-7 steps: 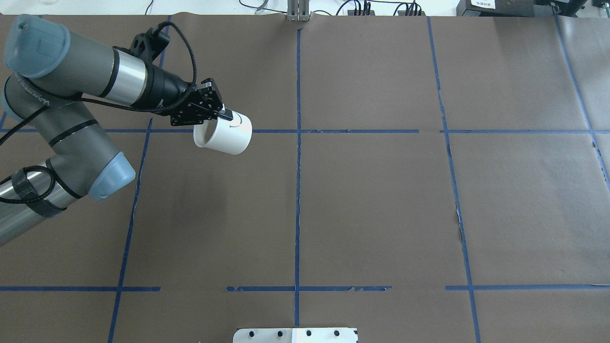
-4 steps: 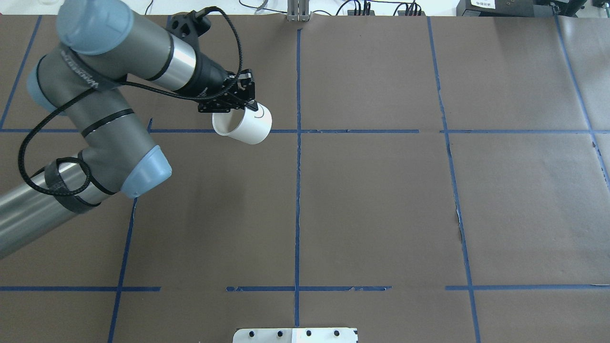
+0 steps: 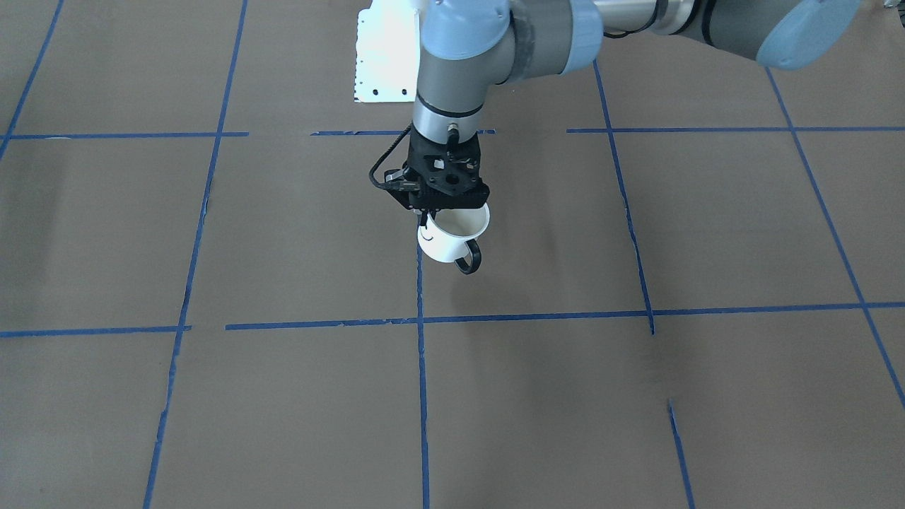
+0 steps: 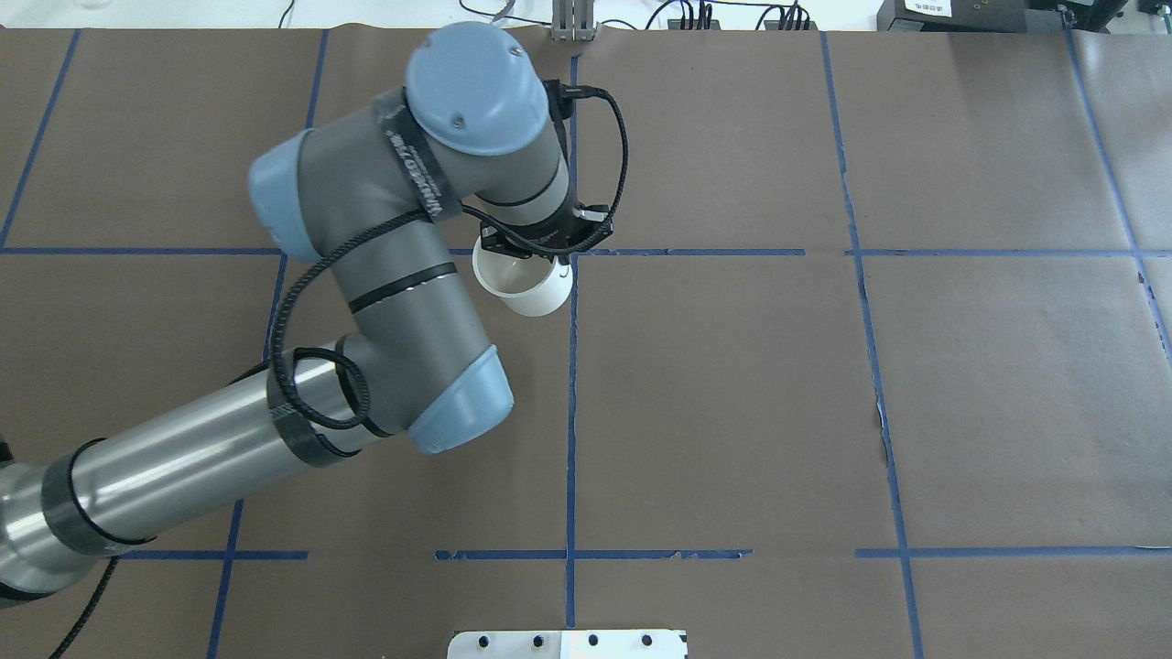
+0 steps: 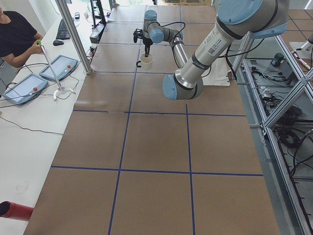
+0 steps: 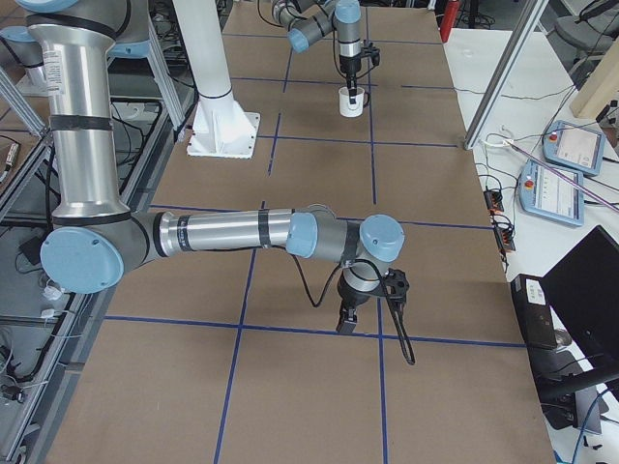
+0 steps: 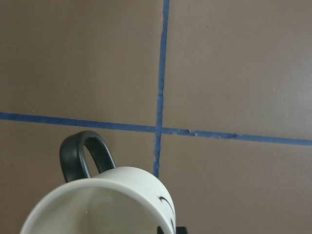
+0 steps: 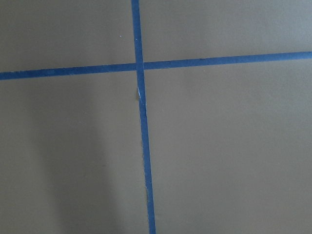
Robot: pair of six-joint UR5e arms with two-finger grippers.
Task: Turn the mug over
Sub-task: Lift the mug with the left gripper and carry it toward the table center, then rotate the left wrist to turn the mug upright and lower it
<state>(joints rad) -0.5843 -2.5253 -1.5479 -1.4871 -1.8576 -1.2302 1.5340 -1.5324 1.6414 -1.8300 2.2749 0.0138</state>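
Observation:
The white mug (image 3: 448, 240) with a black loop handle (image 3: 469, 259) hangs above the brown table, mouth up and a little tilted. My left gripper (image 3: 444, 212) points down and is shut on its rim. The mug also shows in the overhead view (image 4: 526, 288), the left side view (image 5: 146, 60), the right side view (image 6: 350, 101) and the left wrist view (image 7: 107, 204), where part of the black face mark shows. My right gripper (image 6: 348, 324) shows only in the right side view, low over the table; I cannot tell whether it is open or shut.
Blue tape lines (image 4: 571, 412) divide the brown paper table cover into squares. A white base plate (image 4: 568, 643) sits at the robot's edge. An operator (image 5: 17, 36) and tablets (image 5: 58, 67) are beside the table's far side.
My left arm has swung to the right with the mug. The mug has turned from lying sideways to mouth up and now hangs near the centre tape line.

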